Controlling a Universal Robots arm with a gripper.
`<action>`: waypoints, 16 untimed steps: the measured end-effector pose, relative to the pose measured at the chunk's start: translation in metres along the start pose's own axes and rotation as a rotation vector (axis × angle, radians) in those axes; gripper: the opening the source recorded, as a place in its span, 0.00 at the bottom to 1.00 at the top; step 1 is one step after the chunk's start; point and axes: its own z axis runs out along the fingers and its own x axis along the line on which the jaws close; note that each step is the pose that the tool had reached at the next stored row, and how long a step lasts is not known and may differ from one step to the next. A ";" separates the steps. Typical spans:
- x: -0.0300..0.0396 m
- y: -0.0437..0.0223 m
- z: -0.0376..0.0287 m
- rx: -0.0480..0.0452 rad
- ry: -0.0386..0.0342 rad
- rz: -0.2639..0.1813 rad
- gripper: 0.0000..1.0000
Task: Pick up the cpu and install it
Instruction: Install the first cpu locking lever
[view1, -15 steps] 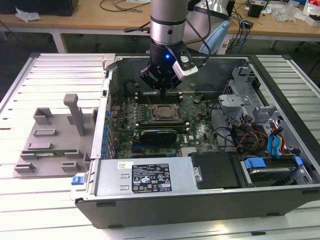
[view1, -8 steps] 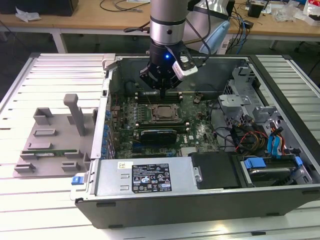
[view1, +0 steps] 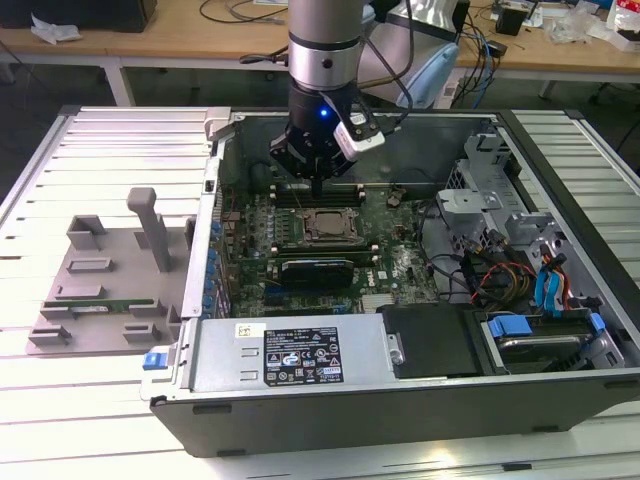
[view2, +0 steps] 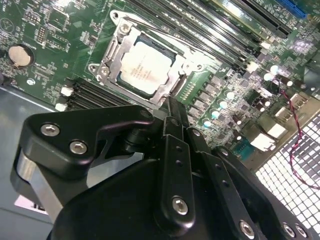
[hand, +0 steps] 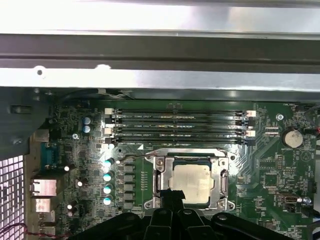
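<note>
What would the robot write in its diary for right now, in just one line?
cpu seated in motherboard socket | gripper just above socket edge, holds nothing | memory slots beside socket | case open

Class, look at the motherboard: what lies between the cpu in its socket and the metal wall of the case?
In the first wrist view, four long memory slots lie between the cpu and the case wall.
</note>
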 end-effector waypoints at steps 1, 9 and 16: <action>0.0027 0.0000 0.0000 0.0000 0.0000 0.000 0.11; 0.0192 0.0010 0.0001 0.0000 0.0000 0.000 0.11; 0.0478 0.0090 0.0000 -0.0040 -0.0002 0.000 0.11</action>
